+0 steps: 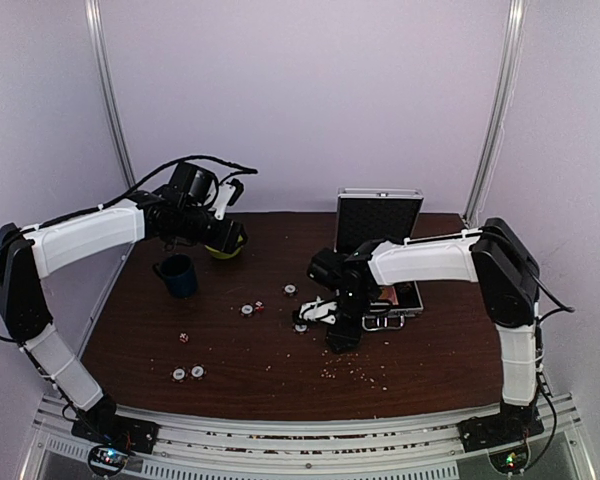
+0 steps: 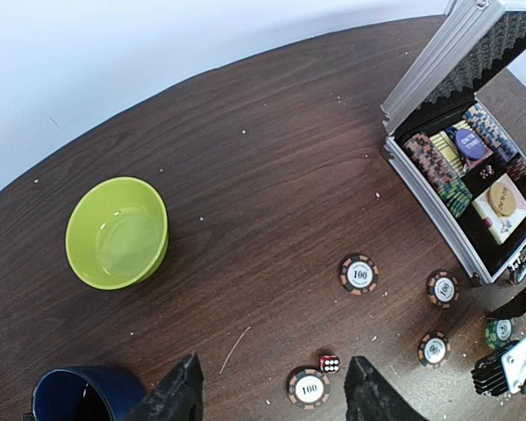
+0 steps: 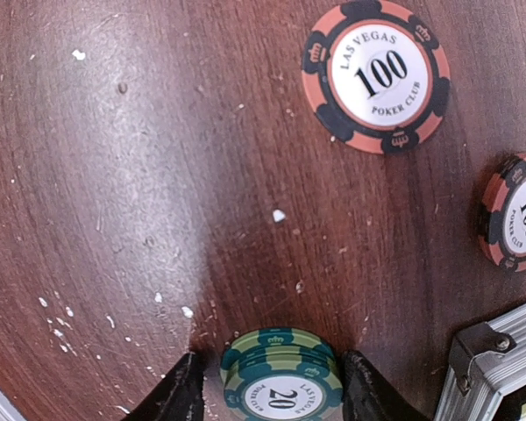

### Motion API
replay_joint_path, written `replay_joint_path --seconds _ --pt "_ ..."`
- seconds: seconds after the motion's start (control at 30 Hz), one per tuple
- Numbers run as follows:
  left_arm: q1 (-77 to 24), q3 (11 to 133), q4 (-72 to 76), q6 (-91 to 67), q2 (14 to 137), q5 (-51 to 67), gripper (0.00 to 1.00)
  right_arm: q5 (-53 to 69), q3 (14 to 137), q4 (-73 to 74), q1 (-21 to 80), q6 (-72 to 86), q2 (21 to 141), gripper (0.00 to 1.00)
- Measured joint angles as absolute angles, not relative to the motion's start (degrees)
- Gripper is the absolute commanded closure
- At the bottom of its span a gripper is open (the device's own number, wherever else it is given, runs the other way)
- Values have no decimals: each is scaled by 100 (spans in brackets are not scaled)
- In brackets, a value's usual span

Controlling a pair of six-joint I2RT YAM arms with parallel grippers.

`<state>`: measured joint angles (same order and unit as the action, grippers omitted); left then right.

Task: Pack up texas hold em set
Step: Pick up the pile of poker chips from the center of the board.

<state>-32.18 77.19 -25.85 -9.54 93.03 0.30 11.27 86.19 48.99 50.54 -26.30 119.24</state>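
The silver case lies open at the right with its lid up. In the left wrist view its tray holds chip rows, card boxes and dealer buttons. My right gripper is low over the table and open. Its fingers straddle a small stack of green "20" chips, with a gap on the left side. Orange "100" chips lie beyond it. My left gripper is open and empty, held high near the bowl. Far below it lie a 100 chip and a red die.
A lime-green bowl and a dark blue mug stand at the left rear. Loose chips and a die lie at the front left. More chips lie mid-table, and crumbs are scattered along the front.
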Motion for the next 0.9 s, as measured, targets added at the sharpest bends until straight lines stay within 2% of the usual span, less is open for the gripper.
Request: replay_joint_path --seconds 0.13,0.33,0.43,0.9 --pt "-3218 7719 -2585 -952 9306 32 44 1105 8597 4860 5065 -2604 11915 57" --pt "-3218 7719 -2585 -954 9306 34 44 1149 8600 4864 5063 -2571 11915 75" --pt "-3218 7719 -2585 -954 9306 43 44 1149 8611 4869 5063 -2571 11917 80" --pt "-3218 7719 -2617 -952 9334 47 44 1179 9124 5570 5000 -2569 12044 83"
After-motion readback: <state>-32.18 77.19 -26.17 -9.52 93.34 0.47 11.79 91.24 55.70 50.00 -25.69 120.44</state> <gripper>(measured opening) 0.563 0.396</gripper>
